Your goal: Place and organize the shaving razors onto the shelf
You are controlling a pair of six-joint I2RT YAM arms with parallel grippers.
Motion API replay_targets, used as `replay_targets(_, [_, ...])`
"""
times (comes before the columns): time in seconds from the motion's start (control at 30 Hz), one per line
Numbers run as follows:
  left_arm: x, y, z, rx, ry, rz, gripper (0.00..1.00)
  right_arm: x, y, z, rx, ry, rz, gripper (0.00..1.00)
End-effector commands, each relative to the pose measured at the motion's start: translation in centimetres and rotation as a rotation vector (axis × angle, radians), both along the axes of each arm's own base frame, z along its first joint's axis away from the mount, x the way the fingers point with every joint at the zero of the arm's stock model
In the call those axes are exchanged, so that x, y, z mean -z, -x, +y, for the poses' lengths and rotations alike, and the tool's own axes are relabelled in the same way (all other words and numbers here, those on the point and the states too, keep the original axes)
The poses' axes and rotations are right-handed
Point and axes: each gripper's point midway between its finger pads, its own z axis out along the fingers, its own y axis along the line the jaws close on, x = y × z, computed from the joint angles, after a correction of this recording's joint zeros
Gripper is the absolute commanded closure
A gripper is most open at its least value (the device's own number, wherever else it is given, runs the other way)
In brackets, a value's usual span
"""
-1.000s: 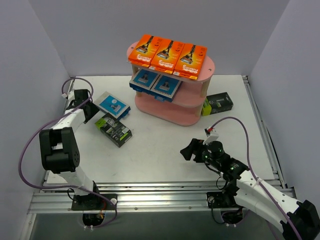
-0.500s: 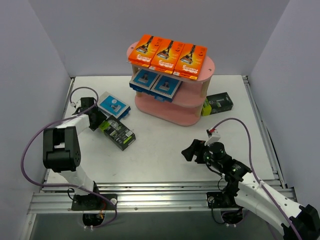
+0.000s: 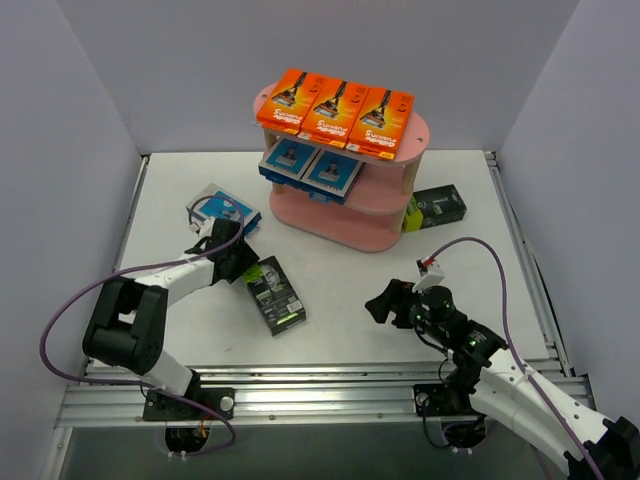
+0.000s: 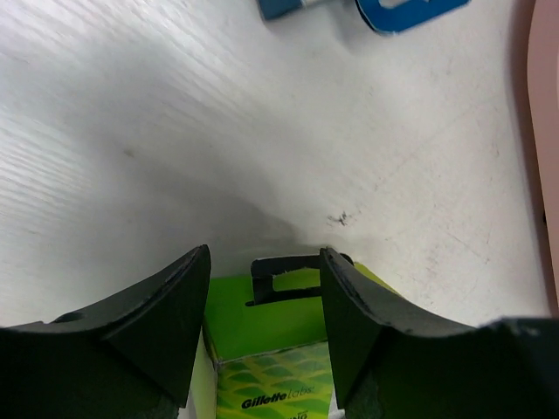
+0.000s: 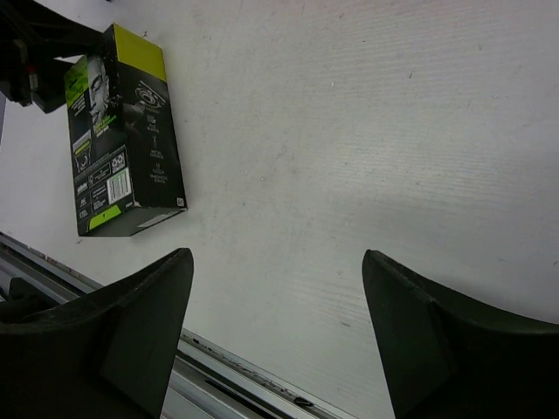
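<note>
The pink shelf (image 3: pixel 352 228) stands at the back. Three orange packs (image 3: pixel 335 108) lie on its top board and two blue-and-white packs (image 3: pixel 312 167) on the middle board. My left gripper (image 3: pixel 243 265) is around the lime end of a black-and-green pack (image 3: pixel 276 294) that lies on the table; in the left wrist view the fingers (image 4: pixel 265 262) straddle that pack (image 4: pixel 271 349). The pack also shows in the right wrist view (image 5: pixel 127 131). My right gripper (image 3: pixel 378 300) is open and empty above bare table (image 5: pixel 278 262).
A loose blue-and-white pack (image 3: pixel 225 210) (image 4: pixel 402 10) lies left of the shelf, just beyond my left gripper. Another black-and-green pack (image 3: pixel 434 208) lies by the shelf's right end. A metal rail (image 3: pixel 300 385) runs along the near edge. Walls close in the sides.
My left gripper has moved right and toward the near edge, and the black-and-green pack has moved with it and turned. The right arm has barely shifted.
</note>
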Motion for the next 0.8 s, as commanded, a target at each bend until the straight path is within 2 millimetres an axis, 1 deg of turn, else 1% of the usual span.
replay_targets(0.0, [-1.0, -0.4, -3.0, -0.02, 0.067, -0.079, 0.39, -2.0, -0.7, 0.2, 0.015, -0.019, -0.038, 0.26])
replay_targets(0.03, [-0.7, -0.3, -3.8, -0.019, 0.077, -0.078, 0.39, -2.0, -0.7, 0.3, 0.012, -0.019, -0.036, 0.26])
replay_targets(0.07, [-0.8, -0.5, -4.3, -0.021, 0.084, -0.094, 0.39, -2.0, -0.7, 0.3, 0.012, -0.017, -0.038, 0.26])
replay_targets(0.1, [-0.8, -0.2, -5.3, -0.007, 0.088, -0.095, 0.39, -2.2, -0.7, 0.4, 0.008, -0.019, -0.04, 0.26])
replay_targets(0.13, [-0.7, -0.3, -5.9, -0.005, 0.093, -0.101, 0.39, -2.2, -0.8, 0.4, 0.008, -0.019, -0.04, 0.26])
replay_targets(0.17, [-1.1, -0.6, -6.6, -0.006, 0.112, -0.121, 0.39, -2.1, -0.8, 0.4, 0.007, -0.015, -0.037, 0.26])
replay_targets(0.2, [-1.0, -0.6, -7.0, -0.007, 0.108, -0.124, 0.39, -2.3, -0.9, 0.4, 0.007, -0.015, -0.041, 0.26])
replay_targets(0.23, [-1.0, -0.3, -7.9, 0.005, 0.112, -0.126, 0.39, -2.3, -0.8, 0.5, 0.003, -0.014, -0.042, 0.26])
replay_targets(0.27, [-2.0, -1.1, -8.8, -0.001, 0.14, -0.17, 0.39, -2.3, -0.9, 0.5, 0.005, -0.014, -0.042, 0.26])
replay_targets(0.3, [-2.2, -1.2, -9.2, -0.004, 0.141, -0.183, 0.39, -2.4, -0.9, 0.5, 0.001, -0.015, -0.043, 0.26])
replay_targets(0.33, [-2.4, -1.3, -10.0, 0.008, 0.151, -0.194, 0.39, -2.4, -0.9, 0.6, 0.001, -0.016, -0.044, 0.26])
replay_targets(0.4, [-3.1, -1.7, -10.5, 0.01, 0.161, -0.223, 0.38, -2.4, -0.9, 0.6, -0.002, -0.012, -0.043, 0.26])
replay_targets(0.5, [-3.9, -1.9, -10.2, 0.005, 0.154, -0.251, 0.36, -2.4, -0.9, 0.6, 0.0, -0.011, -0.042, 0.26])
replay_targets(0.53, [-5.0, -2.1, -9.5, -0.009, 0.146, -0.285, 0.35, -2.4, -1.0, 0.6, 0.002, -0.012, -0.043, 0.26])
replay_targets(0.57, [-5.5, -2.2, -9.1, -0.019, 0.147, -0.307, 0.34, -2.3, -1.0, 0.6, 0.0, -0.01, -0.045, 0.26])
replay_targets(0.6, [-5.2, -1.8, -8.5, -0.023, 0.143, -0.314, 0.33, -2.1, -0.9, 0.5, 0.0, -0.008, -0.042, 0.26])
replay_targets(0.63, [-6.3, -1.9, -8.1, -0.017, 0.156, -0.352, 0.31, -2.0, -1.0, 0.6, -0.001, -0.008, -0.041, 0.26])
replay_targets(0.67, [-7.2, -2.4, -7.5, -0.034, 0.175, -0.392, 0.3, -1.9, -1.0, 0.6, 0.001, -0.007, -0.039, 0.26])
replay_targets(0.73, [-7.5, -2.2, -6.3, -0.056, 0.186, -0.413, 0.25, -1.5, -1.1, 0.7, -0.003, -0.002, -0.032, 0.26])
replay_targets(0.77, [-8.0, -2.7, -5.5, -0.072, 0.204, -0.437, 0.25, -1.4, -1.1, 0.8, -0.004, -0.001, -0.03, 0.26])
